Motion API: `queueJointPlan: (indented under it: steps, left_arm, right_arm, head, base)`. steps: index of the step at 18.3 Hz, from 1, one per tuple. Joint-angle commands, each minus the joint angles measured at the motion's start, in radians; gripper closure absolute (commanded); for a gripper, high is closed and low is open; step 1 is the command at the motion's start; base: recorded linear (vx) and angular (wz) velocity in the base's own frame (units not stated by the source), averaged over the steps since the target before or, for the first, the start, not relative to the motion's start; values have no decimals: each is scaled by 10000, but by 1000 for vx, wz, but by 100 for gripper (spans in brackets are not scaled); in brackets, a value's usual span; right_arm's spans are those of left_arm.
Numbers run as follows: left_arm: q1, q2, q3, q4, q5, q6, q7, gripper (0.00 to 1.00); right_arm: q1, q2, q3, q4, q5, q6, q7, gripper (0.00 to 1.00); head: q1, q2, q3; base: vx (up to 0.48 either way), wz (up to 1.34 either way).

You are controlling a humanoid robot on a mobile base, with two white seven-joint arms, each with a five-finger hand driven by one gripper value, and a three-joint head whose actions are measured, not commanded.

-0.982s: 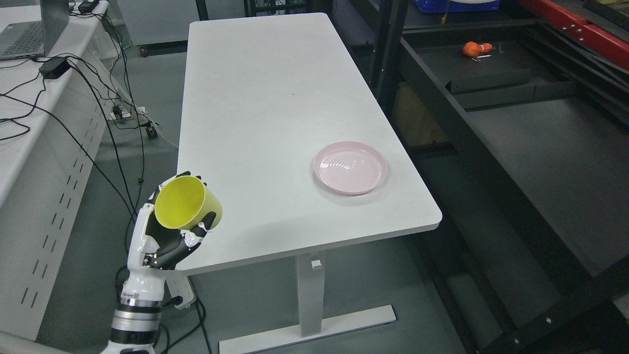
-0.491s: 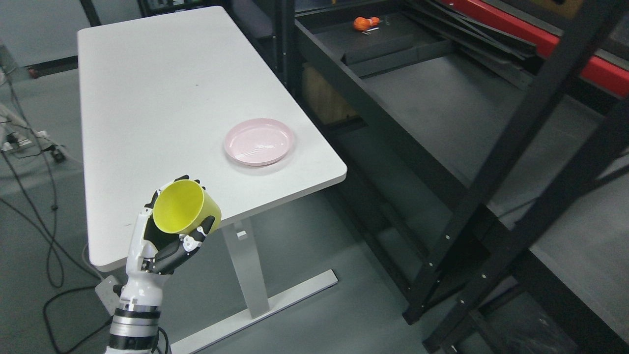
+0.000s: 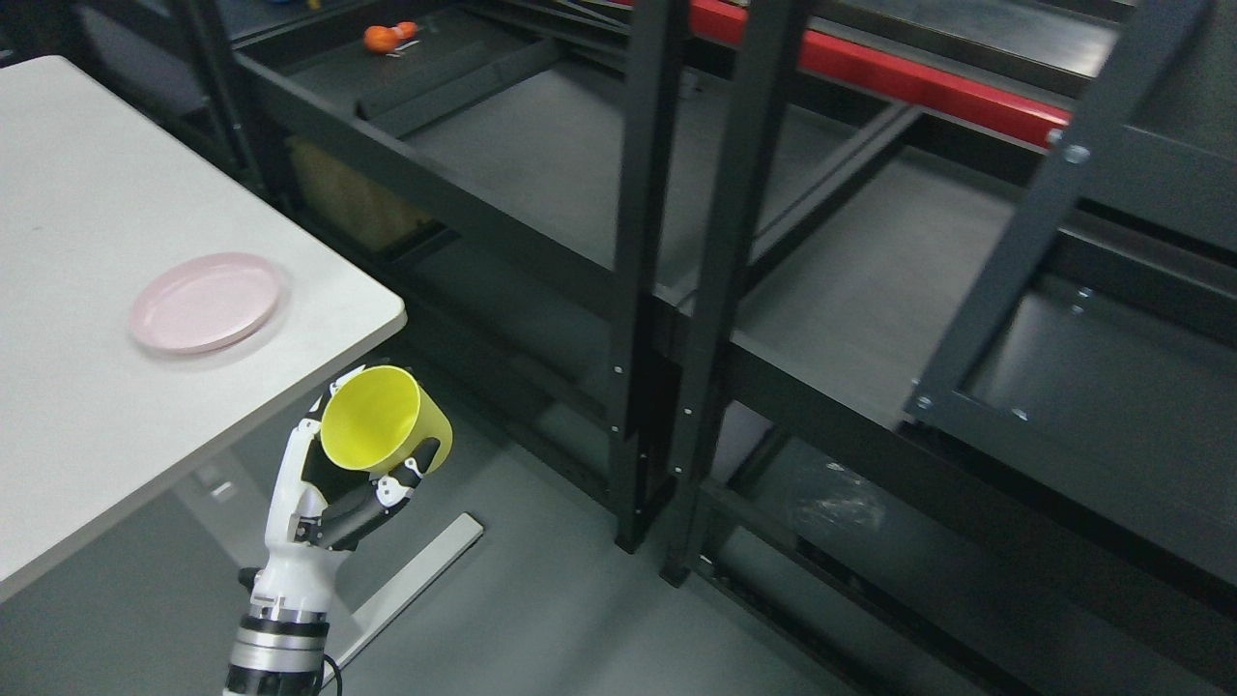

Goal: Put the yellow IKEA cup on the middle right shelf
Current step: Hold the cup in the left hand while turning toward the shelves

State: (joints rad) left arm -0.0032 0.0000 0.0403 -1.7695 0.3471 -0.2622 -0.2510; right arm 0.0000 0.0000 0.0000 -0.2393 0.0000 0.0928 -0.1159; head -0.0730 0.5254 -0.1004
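White tabletop (image 3: 87,406) is filling the left side of the head view, and a pink plate (image 3: 206,302) is lying on it near the right corner. Just to the left of this corner and lower in the picture, the left robot hand (image 3: 338,474) is coming up from the bottom edge and is holding the yellow cup (image 3: 382,432). The fingers (image 3: 387,488) are curling around the cup from below and behind, so the grasp is closed on it. The cup is tilting, with its open mouth facing up and toward the left, and it is hanging in the air over the grey floor (image 3: 541,609), not touching the tabletop. To the right, black shelf posts (image 3: 643,261) are standing upright, and the dark shelf (image 3: 850,280) is stretching behind them across the middle and right of the view, well apart from the cup. At the far top, a small orange object (image 3: 385,36) is lying on the shelf, and a red beam (image 3: 918,92) is running behind the posts. The other arm is not showing.
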Motion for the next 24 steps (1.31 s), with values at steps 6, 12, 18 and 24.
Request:
queueJointPlan:
  steps: [6,12,18,24]
  left_arm:
    - [185,174,-587,-22,-4,-17,71,100]
    - [170,174,-602,-22,-4,29,71,100]
    - [185,174,-664,-22,-4,14,71,100]
    - [108,174,-863,-22,-4,30,71,100]
  right_arm:
    - [138,-175,169,0,-245,8,-7,1]
    - [138,-175,169,0,-245,8,-7,0]
    - [138,-175,169,0,-245,8,-7,0]
    - [138,-175,169,0,-245,8,-7,1]
  head:
    - [0,0,0]
    - [0,-2,0]
    - [0,-6,0]
    - [0,-7,0]
  base:
    - [-184,-894]
    - [-155,-989]
    - [-93,-664]
    - [42,19]
